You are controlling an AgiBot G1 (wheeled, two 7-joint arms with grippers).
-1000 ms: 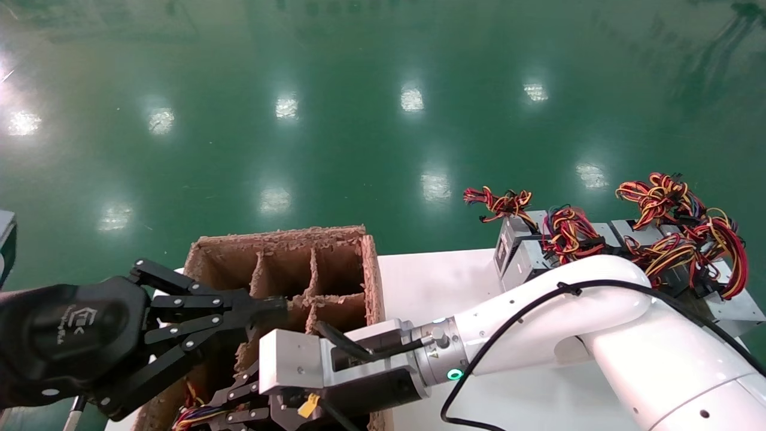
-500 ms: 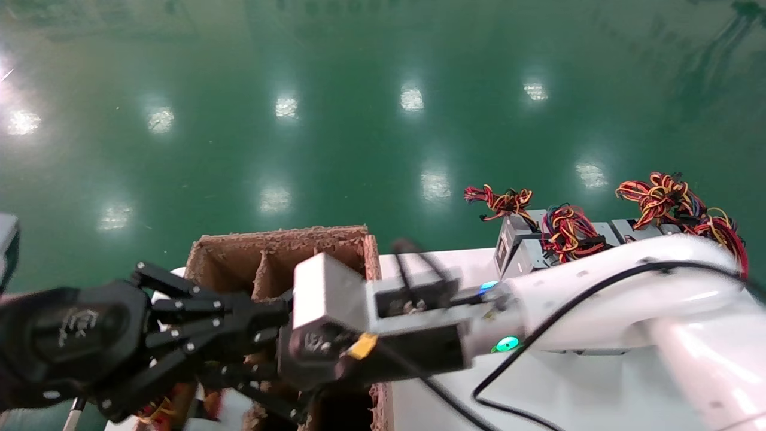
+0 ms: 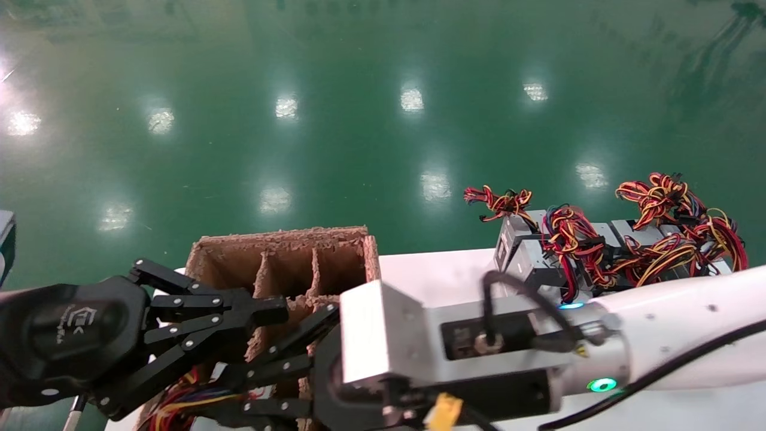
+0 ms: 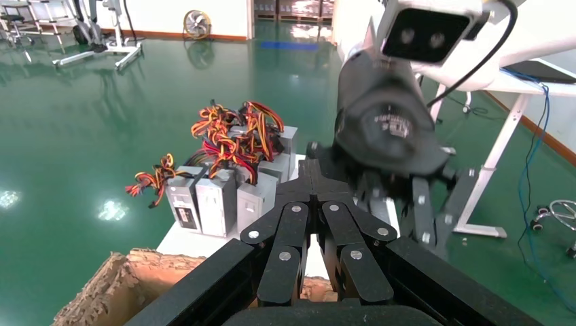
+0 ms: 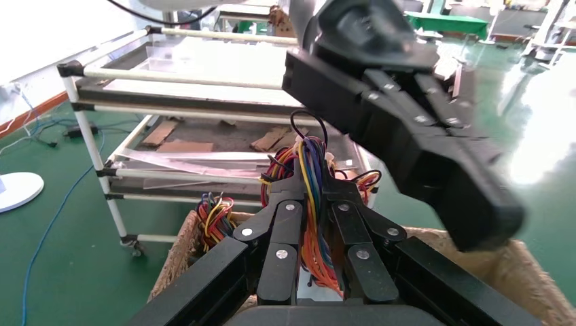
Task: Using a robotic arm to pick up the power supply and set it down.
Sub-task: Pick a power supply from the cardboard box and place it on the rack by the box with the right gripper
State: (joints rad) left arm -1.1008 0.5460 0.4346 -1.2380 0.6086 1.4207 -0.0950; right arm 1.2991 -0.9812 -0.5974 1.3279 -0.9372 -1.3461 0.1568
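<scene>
My right gripper (image 5: 309,183) is shut on the red, orange, yellow and blue wire bundle (image 5: 307,204) of a power supply, held over the brown cardboard divider box (image 3: 281,239). Only a sliver of the supply's pale body (image 5: 302,293) shows below the jaws. In the head view the right gripper (image 3: 239,386) reaches left over the box's near cells, wires (image 3: 179,401) trailing beside it. The robotic arm (image 3: 670,335) is glossy white with a grey wrist block (image 3: 383,332). My left gripper (image 3: 278,308) hovers shut and empty over the box, just beside the right one.
Several more grey power supplies (image 3: 526,254) with tangled wires (image 3: 676,239) stand in a row at the back right of the white table (image 3: 437,275). A metal rack (image 5: 204,88) stands beyond the box. Green floor lies around.
The right arm has risen out of the box and drawn back to the right, bringing the wire bundle up with it. The left gripper has stayed almost still.
</scene>
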